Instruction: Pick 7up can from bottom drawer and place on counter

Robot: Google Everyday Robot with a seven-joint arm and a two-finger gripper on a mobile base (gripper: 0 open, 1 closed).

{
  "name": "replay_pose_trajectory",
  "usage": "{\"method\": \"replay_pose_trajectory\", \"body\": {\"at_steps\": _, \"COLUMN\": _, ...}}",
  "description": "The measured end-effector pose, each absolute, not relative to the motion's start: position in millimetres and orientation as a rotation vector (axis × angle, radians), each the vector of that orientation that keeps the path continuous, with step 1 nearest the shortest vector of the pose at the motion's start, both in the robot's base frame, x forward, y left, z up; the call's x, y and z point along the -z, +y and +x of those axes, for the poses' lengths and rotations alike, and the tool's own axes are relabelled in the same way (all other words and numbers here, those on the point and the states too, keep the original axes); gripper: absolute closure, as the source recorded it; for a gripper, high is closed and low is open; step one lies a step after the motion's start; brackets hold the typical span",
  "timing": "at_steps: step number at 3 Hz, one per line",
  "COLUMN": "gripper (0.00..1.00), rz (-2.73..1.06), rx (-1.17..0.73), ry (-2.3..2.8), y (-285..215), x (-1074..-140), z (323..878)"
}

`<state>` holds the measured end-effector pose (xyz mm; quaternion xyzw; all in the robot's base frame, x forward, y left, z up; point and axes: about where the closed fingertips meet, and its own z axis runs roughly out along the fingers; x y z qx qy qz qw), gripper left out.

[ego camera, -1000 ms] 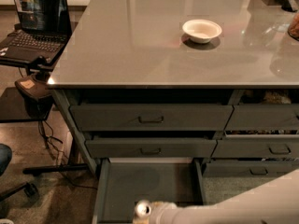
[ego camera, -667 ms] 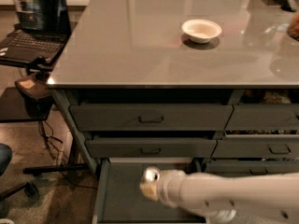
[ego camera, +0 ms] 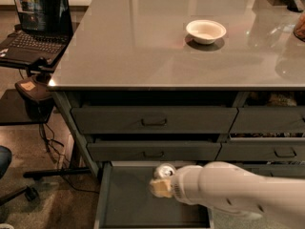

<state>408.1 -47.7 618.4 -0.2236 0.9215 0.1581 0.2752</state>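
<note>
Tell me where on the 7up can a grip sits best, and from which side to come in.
Take the 7up can by its round side wall, coming steeply down from the right, where the gripper sits over the bottom drawer. Its silver top faces up, so it seems upright, and the curved sides probably suit a two-sided pinch.

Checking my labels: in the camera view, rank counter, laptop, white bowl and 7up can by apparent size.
Largest first: counter, laptop, white bowl, 7up can; the gripper, over the open bottom drawer, hides most of the can.
</note>
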Motion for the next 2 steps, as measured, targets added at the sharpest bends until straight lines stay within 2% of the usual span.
{"method": "replay_pose_trajectory", "body": {"at_steps": 1, "gripper": 1.0, "rz": -0.52, "rx": -0.403, "ry": 2.505, "y": -69.8, "x": -619.3, "z": 396.8}}
{"method": "replay_pose_trajectory", "body": {"at_steps": 2, "gripper": 1.0, "rz": -0.521, "rx": -0.403, "ry": 2.505, "y": -69.7, "x": -619.3, "z": 396.9}}
